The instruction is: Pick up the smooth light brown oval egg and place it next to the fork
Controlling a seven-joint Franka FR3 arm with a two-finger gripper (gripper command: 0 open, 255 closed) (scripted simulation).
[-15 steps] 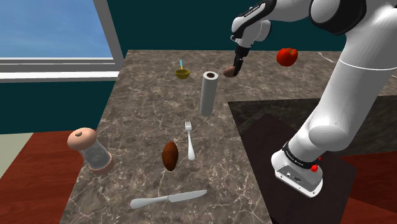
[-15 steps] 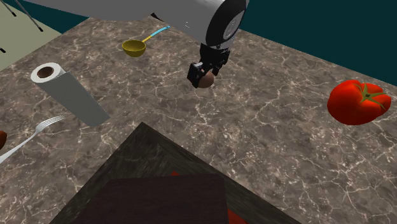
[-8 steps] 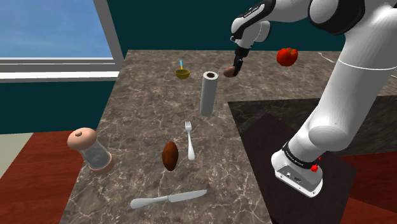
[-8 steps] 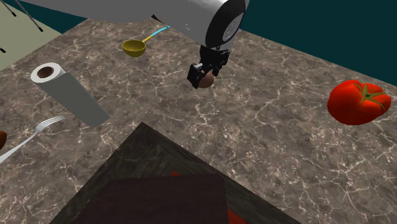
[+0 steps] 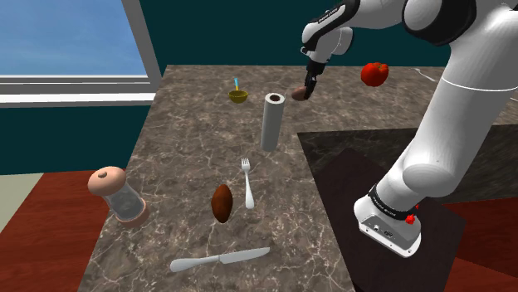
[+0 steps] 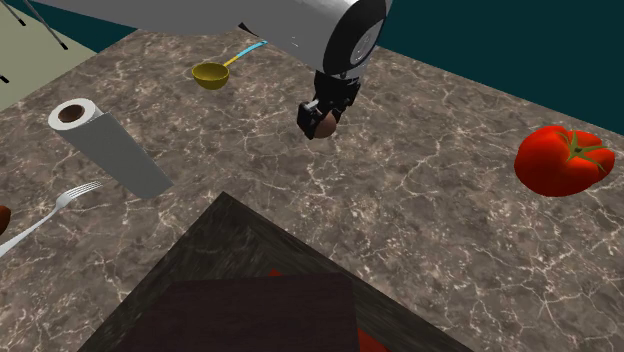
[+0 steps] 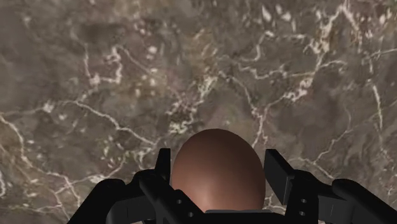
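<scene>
Vs 1 s ago egg (image 7: 217, 170) no higher; fingers (image 7: 277, 170) clamped on it.

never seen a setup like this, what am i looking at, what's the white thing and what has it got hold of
The white thing is a robot arm on a box stand, ending in a black two-finger gripper. Three cameras show one moment: one looks down from beside the stand, one looks across the marbled counter from another spot, and one sits on the hand, looking along the gripper. In that hand view the gripper is shut on a smooth brown egg. On the counter lie a fork with a dark brown oval thing beside it, a knife, an upright paper roll, a small yellow scoop, a tomato and a shaker.
</scene>
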